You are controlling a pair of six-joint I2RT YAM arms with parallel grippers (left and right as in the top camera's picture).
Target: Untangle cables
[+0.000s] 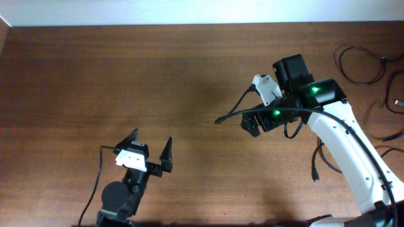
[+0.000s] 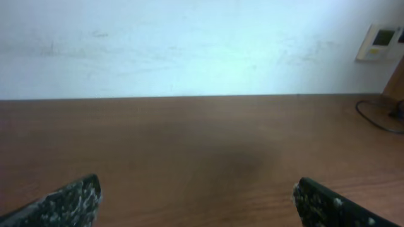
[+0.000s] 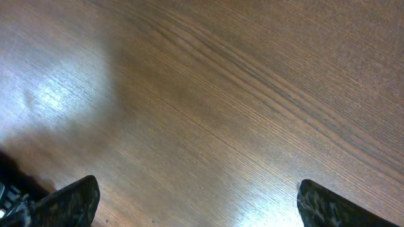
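Although the overhead view is the only one to show the whole brown tabletop (image 1: 95,75), it settles where the cables (image 1: 341,60) are: thin black loops lie at the far right corner and along the right edge. One more thin cord (image 1: 315,171) with a small plug end lies close to the right arm, toward the near edge. All of them are well apart from both grippers.

Seen from above, the left gripper (image 1: 151,140) sits close to the near edge, left of the middle, with its jaws spread wide and nothing between them. Its wrist camera confirms the wide gap and adds what the overhead misses: a pale wall (image 2: 189,44) beyond the far edge, a white wall panel (image 2: 379,41), and a short curve of cable (image 2: 372,120) at the far right.

From above, the right gripper (image 1: 254,123) hangs right of the table's centre, its fingers hard to read. The right wrist camera shows them spread wide over bare wood grain, gripping nothing.
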